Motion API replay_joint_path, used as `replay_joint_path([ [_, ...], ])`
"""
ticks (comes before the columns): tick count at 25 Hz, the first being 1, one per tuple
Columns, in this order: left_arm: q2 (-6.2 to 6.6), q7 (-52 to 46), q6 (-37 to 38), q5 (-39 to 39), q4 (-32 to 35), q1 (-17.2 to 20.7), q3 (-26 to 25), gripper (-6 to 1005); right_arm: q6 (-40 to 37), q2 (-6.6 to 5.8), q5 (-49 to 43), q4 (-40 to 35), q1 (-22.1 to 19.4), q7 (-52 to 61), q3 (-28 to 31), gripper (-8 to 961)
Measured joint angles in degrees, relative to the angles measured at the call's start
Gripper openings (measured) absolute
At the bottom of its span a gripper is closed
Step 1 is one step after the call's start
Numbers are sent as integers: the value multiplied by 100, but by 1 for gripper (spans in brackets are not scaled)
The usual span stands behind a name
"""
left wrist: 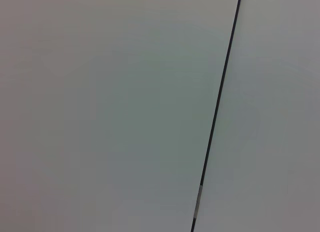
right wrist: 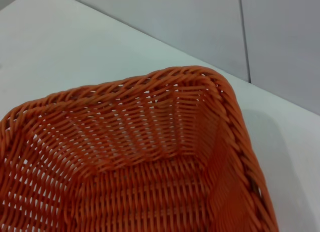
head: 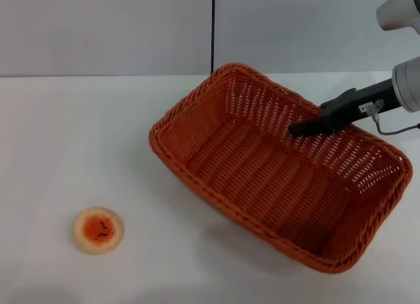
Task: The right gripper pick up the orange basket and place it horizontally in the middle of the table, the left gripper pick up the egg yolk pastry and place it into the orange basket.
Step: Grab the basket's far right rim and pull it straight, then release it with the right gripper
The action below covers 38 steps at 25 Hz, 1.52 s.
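Observation:
The orange basket (head: 203, 120) sits right of centre in the head view, set diagonally and tipped, with a shadow on the table (head: 79, 140) under its near side. My right gripper (head: 305, 128) reaches in from the right. One black finger lies inside the basket's far wall, not yet clamped on the rim. The right wrist view looks into the orange basket (right wrist: 150, 122) at a far corner. The egg yolk pastry (head: 98, 230) lies alone at the table's front left, well apart from the basket. The left gripper is out of view, and the left wrist view shows only the wall.
A grey wall with a dark vertical seam (head: 212, 28) runs behind the table. A thin cable (head: 394, 130) hangs by the right arm. White tabletop lies between the pastry and the basket.

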Motion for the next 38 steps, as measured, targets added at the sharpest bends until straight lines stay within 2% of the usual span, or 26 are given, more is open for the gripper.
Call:
replay_joint_path([
  [3, 0, 0, 25, 0, -2, 29, 0, 842, 94, 3, 2, -51, 29, -108, -117, 498],
  [9, -7, 0, 34, 10, 16, 115, 0, 842, 398, 4, 19, -553, 56, -396, -451, 342],
  [14, -9, 13, 58, 9, 23, 225, 0, 842, 653, 1, 21, -1169, 106, -936, -464, 162],
  [18, -7, 93, 118, 8, 25, 331, 0, 842, 871, -49, 34, -1233, 291, -1556, -490, 158],
  [21, -11, 103, 162, 1, -2, 413, 0, 842, 960, -44, 38, -1222, 404, -2039, -509, 156],
  [30, -28, 158, 265, 15, -33, 560, 6, 842, 663, 40, 41, -1013, 576, -2914, -987, 157],
  [33, -28, 158, 319, 18, -34, 598, 2, 842, 401, 124, 47, -881, 594, -3144, -1103, 157],
  [37, -27, 158, 351, 11, -34, 623, 0, 842, 190, 178, 49, -883, 503, -3182, -1411, 157],
  [38, -27, 158, 353, 8, -34, 627, 0, 842, 71, 194, 50, -938, 432, -3125, -1716, 158],
])
